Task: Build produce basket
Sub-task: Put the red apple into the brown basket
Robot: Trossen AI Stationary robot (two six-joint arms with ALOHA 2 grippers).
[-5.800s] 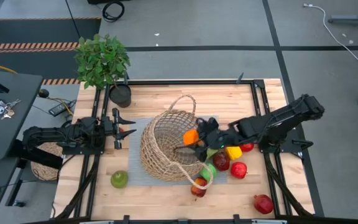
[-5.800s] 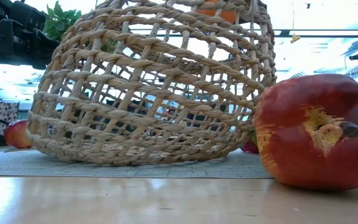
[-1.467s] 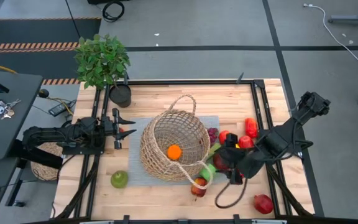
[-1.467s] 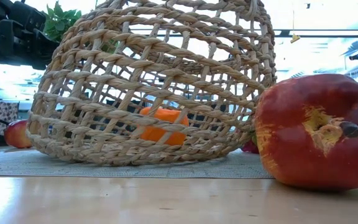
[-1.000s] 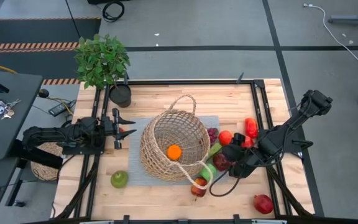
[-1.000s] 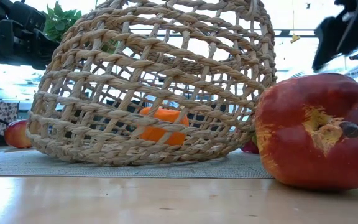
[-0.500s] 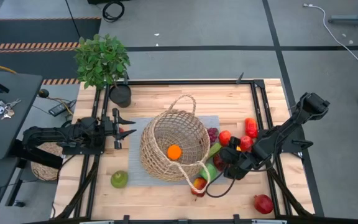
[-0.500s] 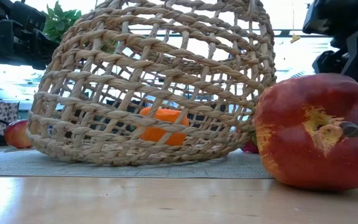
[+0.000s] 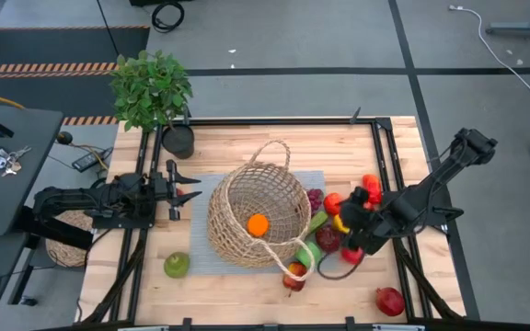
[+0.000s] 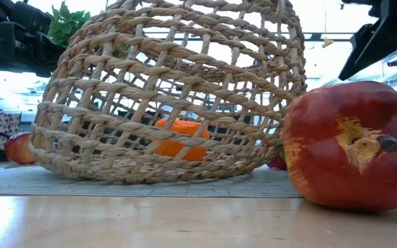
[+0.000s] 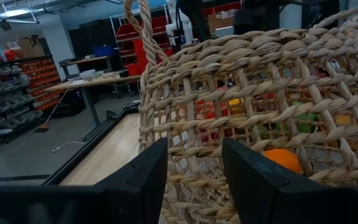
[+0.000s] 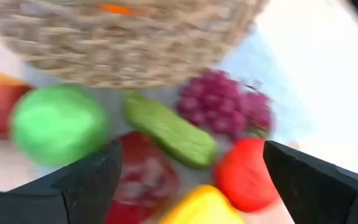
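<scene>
The right gripper [image 9: 353, 225] hovers with fingers spread wide and nothing between them, over the produce heap; just below it lie a yellow pepper [image 12: 197, 208], a dark red apple [image 12: 143, 180], a green apple [image 12: 58, 124], a cucumber [image 12: 169, 129] and purple grapes [image 12: 225, 102]; beyond these stands the wicker basket [image 9: 251, 219], holding an orange [image 9: 258, 224]; the left gripper [image 9: 184, 189] waits, fingers partly open, beside the basket's far wall.

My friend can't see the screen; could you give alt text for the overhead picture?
A tan wicker basket on a wooden table holds one orange. The right tool hovers open over mixed produce beside it; the left tool waits partly open on the basket's other side.
</scene>
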